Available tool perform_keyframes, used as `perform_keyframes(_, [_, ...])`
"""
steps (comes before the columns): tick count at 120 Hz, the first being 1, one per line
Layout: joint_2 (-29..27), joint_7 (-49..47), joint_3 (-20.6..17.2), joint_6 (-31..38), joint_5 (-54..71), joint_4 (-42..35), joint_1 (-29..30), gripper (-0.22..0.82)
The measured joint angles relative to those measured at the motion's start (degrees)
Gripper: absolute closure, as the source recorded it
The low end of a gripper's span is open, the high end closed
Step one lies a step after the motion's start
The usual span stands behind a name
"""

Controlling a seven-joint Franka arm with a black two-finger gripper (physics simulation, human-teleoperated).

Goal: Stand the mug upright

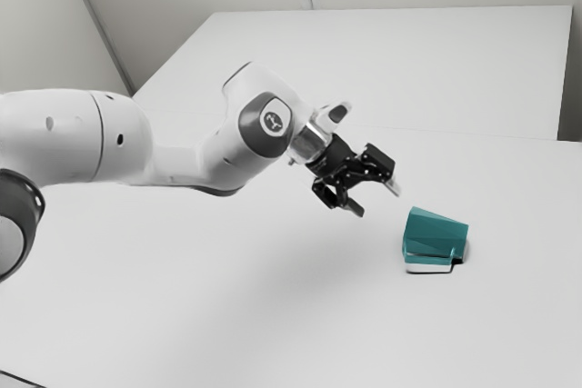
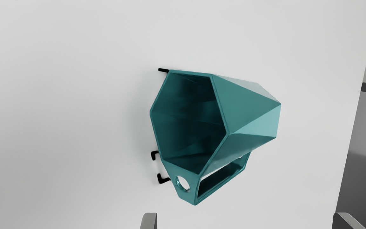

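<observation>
A teal, faceted, glossy mug (image 2: 253, 111) lies on its side on the smooth white worktop (image 1: 227, 288), near the black two-finger end effector (image 1: 380, 201), whose fingers stand wide apart. No writing is legible.

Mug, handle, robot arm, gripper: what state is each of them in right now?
Mug: lying on its side on the table, its mouth facing sideways, not upright.
Handle: on the mug's side, not held.
Robot arm: bent, reaching out above the table toward the mug.
Gripper: open, its two fingers apart, holding nothing, short of the mug.
</observation>
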Motion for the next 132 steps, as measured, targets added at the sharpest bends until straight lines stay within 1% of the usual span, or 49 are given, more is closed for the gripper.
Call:
perform_keyframes(13, [4.3, 3.1, -0.5, 4.6, -4.3, 1.2, -1.2, 0.0])
perform_keyframes(24, [6.1, 5.5, -0.7, 7.8, -7.8, 1.8, -2.6, 0.0])
perform_keyframes(36, [8.4, 8.0, -1.1, 9.5, -10.5, 3.2, -2.9, 0.0])
perform_keyframes(59, [10.4, 13.4, -1.5, 7.3, -13.1, 5.0, -2.1, 0.0])
perform_keyframes(106, [15.5, 21.8, -2.5, 4.1, -16.1, 9.4, -2.6, 0.0])
perform_keyframes(111, [15.7, 22.5, -2.5, 3.9, -16.3, 9.6, -2.6, 0.03])
perform_keyframes(132, [16.6, 24.7, -2.8, 3.4, -16.5, 10.0, -2.5, 0.23])
